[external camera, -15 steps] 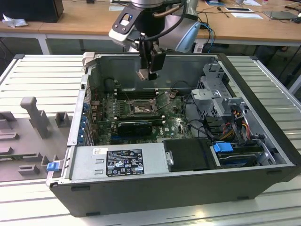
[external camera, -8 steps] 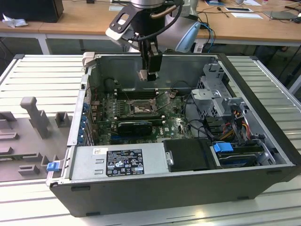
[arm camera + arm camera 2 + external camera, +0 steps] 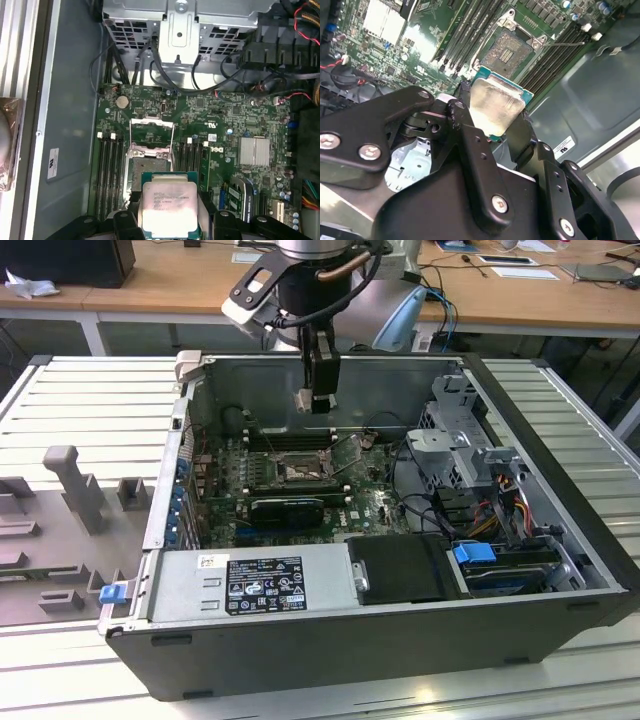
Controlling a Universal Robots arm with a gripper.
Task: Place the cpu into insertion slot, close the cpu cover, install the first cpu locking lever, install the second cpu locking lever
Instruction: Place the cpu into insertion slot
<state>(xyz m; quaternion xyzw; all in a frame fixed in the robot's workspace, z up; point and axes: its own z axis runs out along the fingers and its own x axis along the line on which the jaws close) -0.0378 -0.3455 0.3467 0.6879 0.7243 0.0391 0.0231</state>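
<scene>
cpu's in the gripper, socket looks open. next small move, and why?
Probably a short, slow descent toward the insertion slot, correcting sideways as needed. The gripper is shut on the cpu, which hangs above the board in the exterior view; the cpu cover stands open and the slot shows bare, so nothing seems to block it.
</scene>
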